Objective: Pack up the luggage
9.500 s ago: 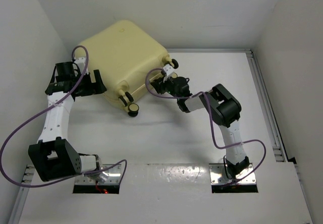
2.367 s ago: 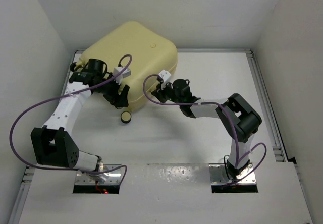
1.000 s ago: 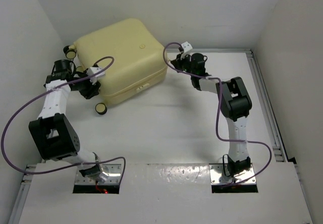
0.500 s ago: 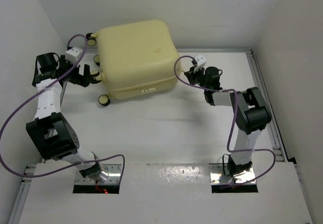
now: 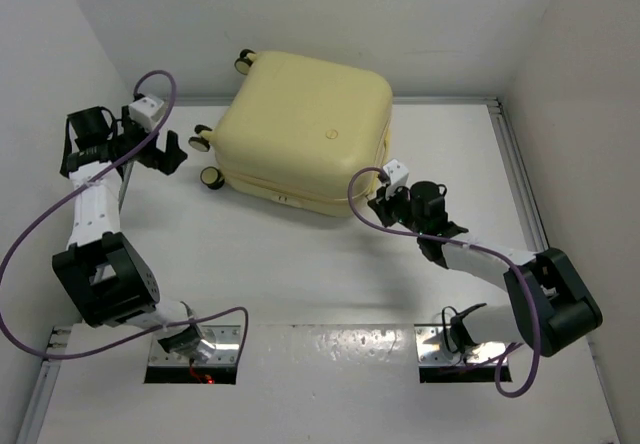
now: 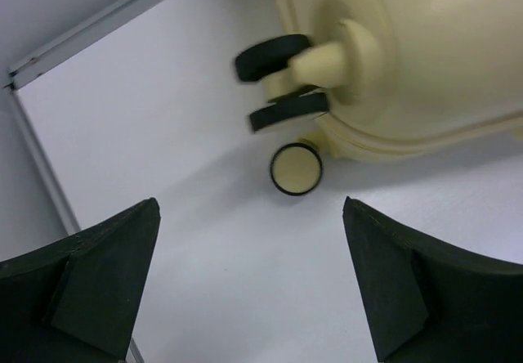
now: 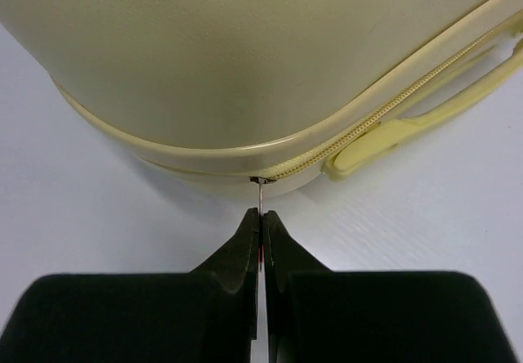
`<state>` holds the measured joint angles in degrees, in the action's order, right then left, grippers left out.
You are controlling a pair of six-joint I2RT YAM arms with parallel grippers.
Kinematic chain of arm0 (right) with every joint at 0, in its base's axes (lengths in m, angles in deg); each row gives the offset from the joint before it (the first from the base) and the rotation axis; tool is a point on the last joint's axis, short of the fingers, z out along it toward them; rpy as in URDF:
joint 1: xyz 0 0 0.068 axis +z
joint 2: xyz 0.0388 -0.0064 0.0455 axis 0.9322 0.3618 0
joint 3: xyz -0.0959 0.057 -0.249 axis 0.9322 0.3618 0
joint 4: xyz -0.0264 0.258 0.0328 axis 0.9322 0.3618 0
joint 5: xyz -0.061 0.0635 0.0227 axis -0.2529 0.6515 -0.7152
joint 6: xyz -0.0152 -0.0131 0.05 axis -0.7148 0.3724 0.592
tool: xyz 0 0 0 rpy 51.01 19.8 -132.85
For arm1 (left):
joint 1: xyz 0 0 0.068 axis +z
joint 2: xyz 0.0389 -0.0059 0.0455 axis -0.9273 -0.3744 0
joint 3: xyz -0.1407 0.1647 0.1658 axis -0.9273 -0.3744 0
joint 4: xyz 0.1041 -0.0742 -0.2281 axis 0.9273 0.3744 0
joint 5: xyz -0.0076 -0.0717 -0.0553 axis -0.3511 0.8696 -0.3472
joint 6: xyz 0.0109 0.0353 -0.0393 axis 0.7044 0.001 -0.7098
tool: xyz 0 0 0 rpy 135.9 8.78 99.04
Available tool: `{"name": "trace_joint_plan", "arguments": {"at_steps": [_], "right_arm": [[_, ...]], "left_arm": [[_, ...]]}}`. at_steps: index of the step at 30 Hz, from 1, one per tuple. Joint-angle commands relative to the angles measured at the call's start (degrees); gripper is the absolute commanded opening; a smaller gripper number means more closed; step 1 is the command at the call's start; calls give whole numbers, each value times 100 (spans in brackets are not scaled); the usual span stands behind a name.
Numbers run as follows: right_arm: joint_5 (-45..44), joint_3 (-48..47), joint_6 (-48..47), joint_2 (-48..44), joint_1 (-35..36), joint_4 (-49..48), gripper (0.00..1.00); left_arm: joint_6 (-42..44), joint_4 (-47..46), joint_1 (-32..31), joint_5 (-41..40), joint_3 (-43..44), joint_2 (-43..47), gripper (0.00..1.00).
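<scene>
The pale cream-yellow luggage [image 5: 305, 129] lies closed on the white table at the back, its small black wheels [image 5: 209, 176] toward the left. My right gripper [image 5: 377, 207] is at its near right corner, shut on the thin metal zipper pull [image 7: 260, 195] where the zipper [image 7: 384, 109] meets the seam; a cream side handle [image 7: 400, 130] lies just right of it. My left gripper [image 5: 172, 154] is open and empty, left of the wheels; in the left wrist view the wheels [image 6: 278, 81] and a round cream cap [image 6: 296, 168] sit ahead of the spread fingers [image 6: 106, 273].
White walls close in on the left, back and right. A metal rail [image 5: 525, 194] runs along the table's right edge. Purple cables [image 5: 40, 224] loop from both arms over the table.
The luggage has turned and shifted right, wheels now toward the left. My right gripper has swung down round its right corner to the near side. My left gripper has stayed at the left, apart from the wheels.
</scene>
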<state>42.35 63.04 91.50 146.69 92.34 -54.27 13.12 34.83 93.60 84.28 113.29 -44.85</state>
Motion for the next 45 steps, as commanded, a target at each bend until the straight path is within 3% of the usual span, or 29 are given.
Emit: {"name": "trace_joint_plan", "arguments": {"at_steps": [1,3,5,7,8,9,10,14,18,20,24,28,34,40,45], "right_arm": [[-110,-85,-5,26,53,206,0],[-75,-164,-41,52,-8,233,0],[-92,-208,-67,79,-70,285,0],[-127,-208,-15,131,-166,277,0],[-223,-251,-67,140,-167,286,0],[-242,-269,-50,166,-210,286,0],[-268,-287,-32,219,-237,277,0],[-268,-419,47,342,-307,242,0],[-320,-524,126,448,-299,233,0],[-356,-594,170,500,-316,233,0],[-671,-752,320,597,-474,277,0],[-996,-919,355,729,-685,295,0],[-1480,-1253,320,1133,-1212,92,0],[-1350,-1657,48,1957,-1590,-443,0],[-1244,-2553,-84,2958,-1792,-969,0]], "left_arm": [[1212,1003,-369,488,254,220,99],[1610,1428,-658,557,648,54,99],[1409,1527,-844,724,826,1,99],[743,1343,-1298,804,949,1,93],[331,742,-1528,604,950,1,90],[-735,309,-1782,271,837,105,87],[-1085,-34,-2168,-132,696,106,85],[-1957,-1100,-3014,-223,712,-112,78],[-2475,-1180,-3797,-837,1134,-824,69],[-2757,-1399,-3798,-1294,1134,-1131,62],[-2609,-1558,-4017,-2042,1301,-1527,57],[-2434,-944,-4210,-2464,1565,-1967,51],[-2196,-567,-4281,-3176,1187,-2125,47],[-2248,-302,-4079,-3230,1187,-2583,44],[-2248,-188,-4026,-3318,1406,-2916,41]]}}
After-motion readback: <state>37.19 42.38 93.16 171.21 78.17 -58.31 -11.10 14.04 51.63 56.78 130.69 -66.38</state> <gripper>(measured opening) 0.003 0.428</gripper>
